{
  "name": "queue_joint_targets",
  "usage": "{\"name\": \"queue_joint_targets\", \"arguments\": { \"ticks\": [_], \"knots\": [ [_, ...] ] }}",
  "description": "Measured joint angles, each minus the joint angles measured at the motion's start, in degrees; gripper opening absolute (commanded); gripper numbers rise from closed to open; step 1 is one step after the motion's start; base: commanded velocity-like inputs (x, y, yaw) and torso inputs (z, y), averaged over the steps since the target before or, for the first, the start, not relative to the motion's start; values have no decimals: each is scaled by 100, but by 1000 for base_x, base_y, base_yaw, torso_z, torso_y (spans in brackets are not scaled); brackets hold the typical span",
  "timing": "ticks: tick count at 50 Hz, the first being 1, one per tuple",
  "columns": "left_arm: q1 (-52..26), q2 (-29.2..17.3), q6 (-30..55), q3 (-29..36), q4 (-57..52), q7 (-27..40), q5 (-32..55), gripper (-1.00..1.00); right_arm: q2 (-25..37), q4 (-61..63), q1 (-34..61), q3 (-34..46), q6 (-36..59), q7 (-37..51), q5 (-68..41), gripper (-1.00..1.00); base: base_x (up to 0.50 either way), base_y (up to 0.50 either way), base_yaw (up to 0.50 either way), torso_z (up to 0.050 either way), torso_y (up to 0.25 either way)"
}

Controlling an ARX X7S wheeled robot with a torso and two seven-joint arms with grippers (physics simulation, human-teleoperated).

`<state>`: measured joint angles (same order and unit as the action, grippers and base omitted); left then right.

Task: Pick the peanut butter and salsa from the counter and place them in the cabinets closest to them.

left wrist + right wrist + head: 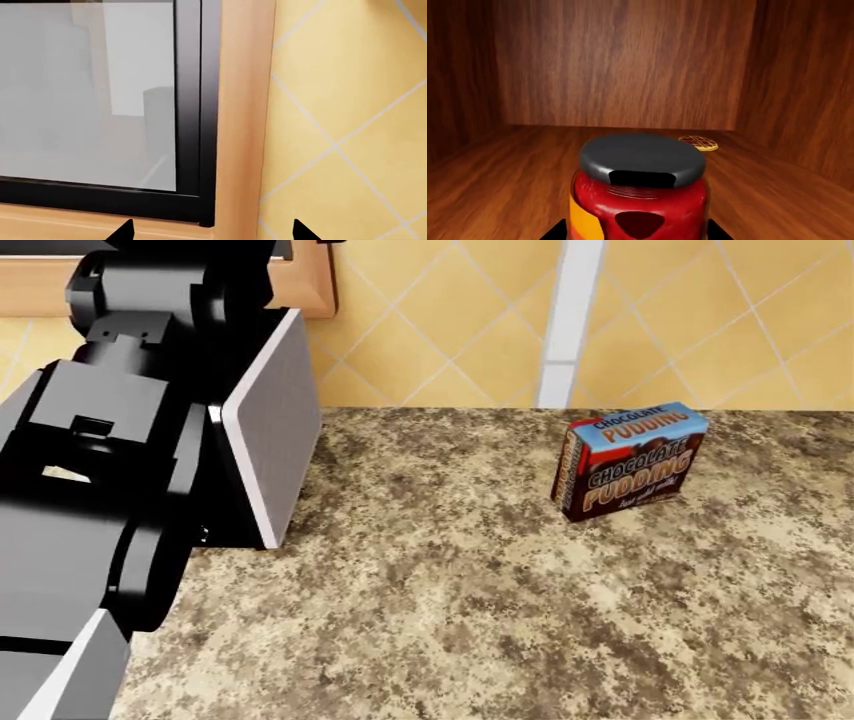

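Note:
In the right wrist view the salsa (640,195), a red jar with a dark lid and an orange label patch, is upright inside a wooden cabinet (627,65), low over its floor. My right gripper (637,232) is shut on the jar, with a black fingertip showing close against each side. My left gripper (212,232) is open with nothing between its tips, and it faces a wooden cabinet frame (243,120) beside a black-framed frosted glass door (87,100). The granite counter (467,620) fills the head view. The peanut butter is out of view.
A chocolate pudding box (630,462) stands on the counter near the yellow tiled wall (441,330). My raised left arm (120,490) blocks the head view's left side. A small round waffle (698,143) lies on the cabinet floor behind the jar.

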<state>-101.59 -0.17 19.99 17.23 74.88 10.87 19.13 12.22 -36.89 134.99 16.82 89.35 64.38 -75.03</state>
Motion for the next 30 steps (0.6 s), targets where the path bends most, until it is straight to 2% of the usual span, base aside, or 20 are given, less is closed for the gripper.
{"name": "queue_joint_targets", "arguments": {
  "ticks": [30],
  "knots": [
    [15, -10, 14, -184, -1, -71, -177, 100, -181, 323, 1, -180, 64, -522, 843, 100, 0, 0, 0, 0, 0]
  ]
}}
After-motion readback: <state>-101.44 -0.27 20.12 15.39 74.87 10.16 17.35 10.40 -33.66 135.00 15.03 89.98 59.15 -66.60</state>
